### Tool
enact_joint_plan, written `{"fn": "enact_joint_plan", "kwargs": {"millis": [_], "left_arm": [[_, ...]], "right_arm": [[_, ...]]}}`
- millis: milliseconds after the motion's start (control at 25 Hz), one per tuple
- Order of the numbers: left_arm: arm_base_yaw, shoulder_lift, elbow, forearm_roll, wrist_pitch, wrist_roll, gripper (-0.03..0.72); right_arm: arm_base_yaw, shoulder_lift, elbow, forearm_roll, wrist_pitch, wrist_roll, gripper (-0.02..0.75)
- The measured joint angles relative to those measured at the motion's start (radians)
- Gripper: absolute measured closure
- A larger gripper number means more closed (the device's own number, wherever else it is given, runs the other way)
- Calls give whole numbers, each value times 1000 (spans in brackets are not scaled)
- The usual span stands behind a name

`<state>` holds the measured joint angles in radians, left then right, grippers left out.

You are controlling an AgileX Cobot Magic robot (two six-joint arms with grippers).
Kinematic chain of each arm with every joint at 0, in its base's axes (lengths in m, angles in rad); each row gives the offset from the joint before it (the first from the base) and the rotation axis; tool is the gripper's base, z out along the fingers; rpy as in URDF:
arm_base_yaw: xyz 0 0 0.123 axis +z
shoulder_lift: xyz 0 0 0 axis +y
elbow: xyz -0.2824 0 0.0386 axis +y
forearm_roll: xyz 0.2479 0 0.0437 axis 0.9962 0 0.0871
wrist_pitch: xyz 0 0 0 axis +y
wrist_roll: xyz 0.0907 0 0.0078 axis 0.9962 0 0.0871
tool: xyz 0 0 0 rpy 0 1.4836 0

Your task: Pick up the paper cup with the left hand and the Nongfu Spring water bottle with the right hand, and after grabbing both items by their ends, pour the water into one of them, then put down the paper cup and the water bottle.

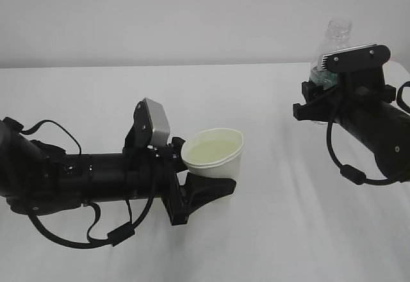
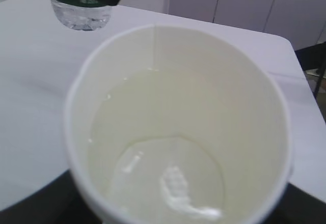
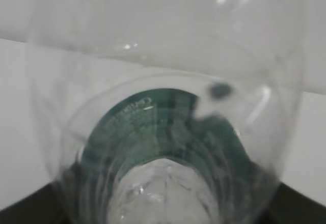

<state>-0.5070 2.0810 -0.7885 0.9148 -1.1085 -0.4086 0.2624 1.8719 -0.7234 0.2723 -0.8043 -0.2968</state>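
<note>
The white paper cup (image 1: 216, 160) stands about upright in my left gripper (image 1: 206, 178), which is shut on its lower part from the left. Clear water (image 1: 212, 148) lies in the cup, pale against the cream inside. The left wrist view looks straight down into the paper cup (image 2: 178, 107), with the water (image 2: 163, 168) filling much of it. At the right rear my right gripper (image 1: 325, 88) is shut on the green-labelled middle of the Nongfu Spring water bottle (image 1: 334, 37), upright with its open neck on top. Through the bottle (image 3: 168, 132) in the right wrist view I make out no clear water level.
A white table (image 1: 288, 218) spreads under both arms, with a pale wall behind. The bottle's base (image 2: 81, 18) shows at the top left of the left wrist view, beyond the cup. A dark object (image 2: 316, 63) sits past the table's far right edge.
</note>
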Motion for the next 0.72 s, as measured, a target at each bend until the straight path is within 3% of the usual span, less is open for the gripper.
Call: {"fn": "enact_joint_plan", "kwargs": {"millis": [720], "left_arm": [[19, 0, 0, -258, 77, 67, 211]], "right_arm": [[0, 0, 0, 2, 2, 0, 293]]}}
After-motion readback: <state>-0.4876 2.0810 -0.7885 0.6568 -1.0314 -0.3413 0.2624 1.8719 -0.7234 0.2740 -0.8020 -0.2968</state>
